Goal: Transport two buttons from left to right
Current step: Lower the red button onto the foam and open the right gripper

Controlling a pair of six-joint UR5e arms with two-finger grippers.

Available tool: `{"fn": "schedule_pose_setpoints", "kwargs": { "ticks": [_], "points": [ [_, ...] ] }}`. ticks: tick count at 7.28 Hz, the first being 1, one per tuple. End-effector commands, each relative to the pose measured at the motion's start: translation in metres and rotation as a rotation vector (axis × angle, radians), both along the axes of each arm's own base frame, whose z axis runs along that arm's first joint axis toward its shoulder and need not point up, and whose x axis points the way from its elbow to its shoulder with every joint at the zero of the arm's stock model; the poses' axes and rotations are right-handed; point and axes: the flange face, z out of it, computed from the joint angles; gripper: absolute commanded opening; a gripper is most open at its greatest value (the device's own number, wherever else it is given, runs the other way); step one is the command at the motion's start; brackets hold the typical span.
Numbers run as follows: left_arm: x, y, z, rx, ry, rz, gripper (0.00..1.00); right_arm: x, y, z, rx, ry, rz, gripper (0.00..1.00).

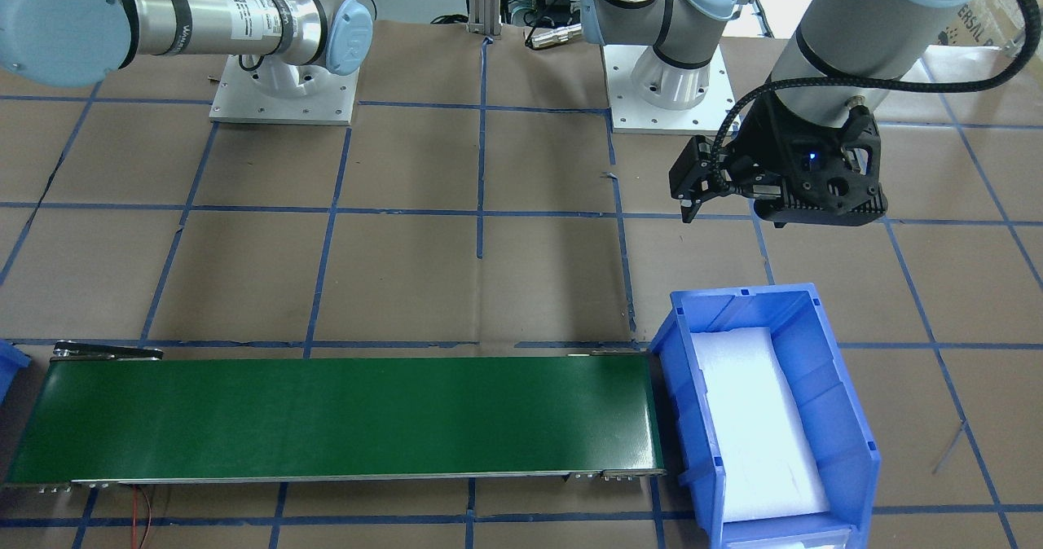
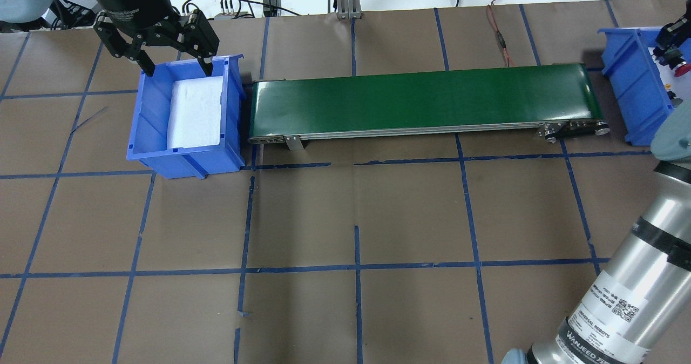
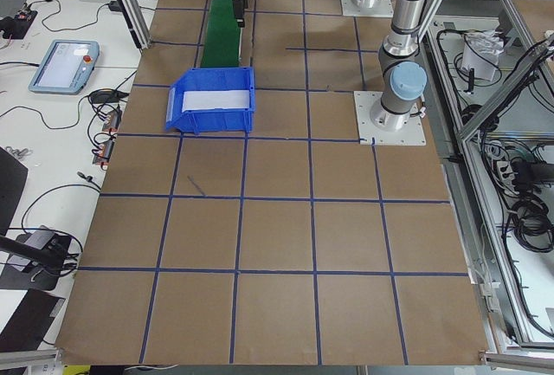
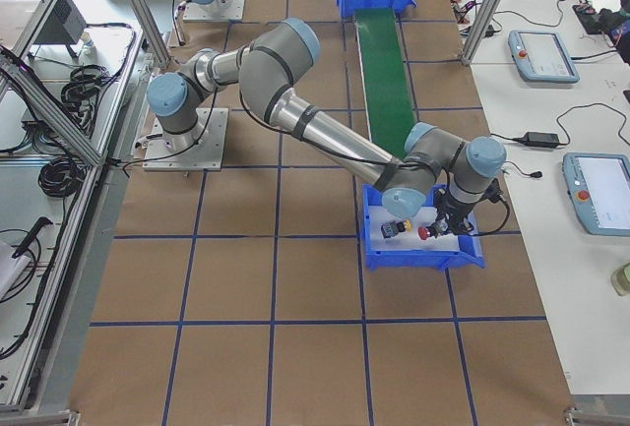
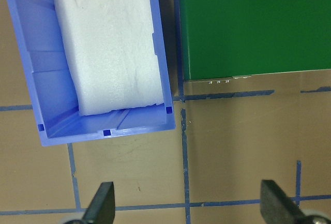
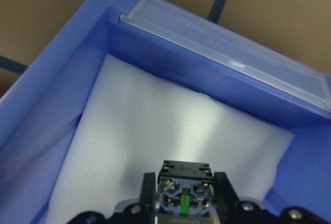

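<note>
The red-capped button is held in my right gripper just above the white foam of the right blue bin. The right wrist view shows the fingers shut on its contact block. The red cap also shows at the right edge of the overhead view. The yellow-capped button lies on the foam in the same bin. My left gripper is open and empty, hovering at the far edge of the left blue bin, which holds only white foam.
A green conveyor belt runs between the two bins. The left bin sits at the belt's end, below the left gripper. Brown paper with blue tape lines covers the table. My right arm reaches across the near right corner.
</note>
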Motion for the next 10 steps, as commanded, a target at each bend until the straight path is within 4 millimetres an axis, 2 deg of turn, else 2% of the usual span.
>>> {"fn": "schedule_pose_setpoints", "kwargs": {
  "ticks": [1,2,4,8,10],
  "points": [
    [0.0004,0.0003,-0.0014,0.003,0.025,0.006,1.00,0.0022,-0.0026,-0.0087,0.002,-0.003,0.001,0.17],
    [0.0006,0.0005,-0.0015,0.004,0.024,0.006,1.00,0.0026,-0.0021,-0.0104,0.005,-0.006,0.000,0.28],
    [-0.0003,0.0012,-0.0045,0.010,0.024,0.004,1.00,0.0048,-0.0031,-0.0132,-0.004,-0.029,0.003,0.40],
    [0.0020,-0.0017,0.0006,-0.002,0.027,-0.006,1.00,0.0037,-0.0028,-0.0140,-0.003,-0.031,0.001,0.43],
    [-0.0002,-0.0011,-0.0039,0.007,0.024,-0.012,1.00,0.0037,-0.0028,-0.0139,-0.003,-0.031,0.001,0.45]
  ]
}}
